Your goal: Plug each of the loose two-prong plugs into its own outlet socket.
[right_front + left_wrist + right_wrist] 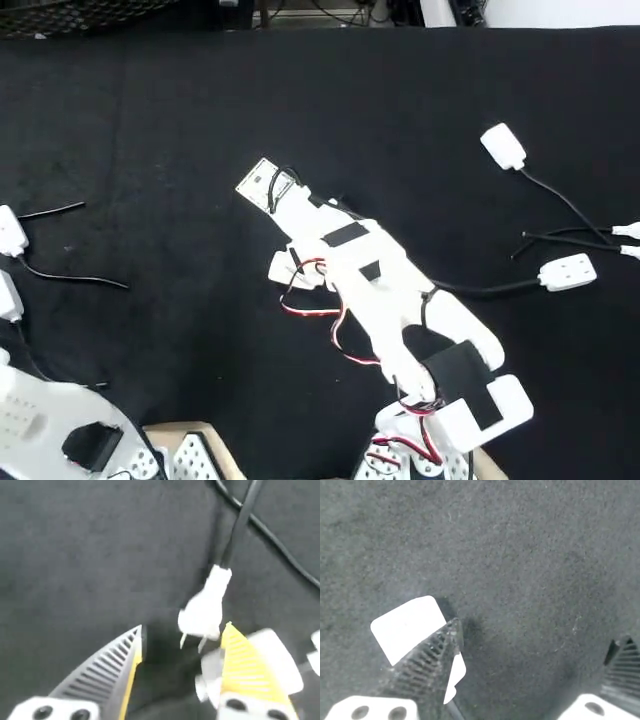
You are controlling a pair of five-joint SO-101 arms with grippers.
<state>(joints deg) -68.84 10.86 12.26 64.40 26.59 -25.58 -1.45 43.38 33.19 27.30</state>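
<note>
My left gripper point(183, 627) is open, its yellow-edged fingers point(117, 662) spread to either side of a white two-prong plug point(202, 611). The plug lies on the black cloth point(75, 555) with its prongs pointing back toward the gripper. It is much closer to one finger than the other, and I can't tell whether it touches that one. Its black cord point(239, 525) runs away from the gripper. A second white piece point(275, 650) sits just behind the nearer finger; I can't make out what it is.

My right gripper point(540, 632) is open wide as well and holds nothing. A white block point(405, 625) with rounded corners lies just beside one finger, partly hidden by it.

In the high view the right arm point(370, 280) stretches from the near edge toward the middle of the table. Well off to its right lie an outlet socket point(567, 271) on a cord and, farther back, a corded white box point(503, 146).
</note>
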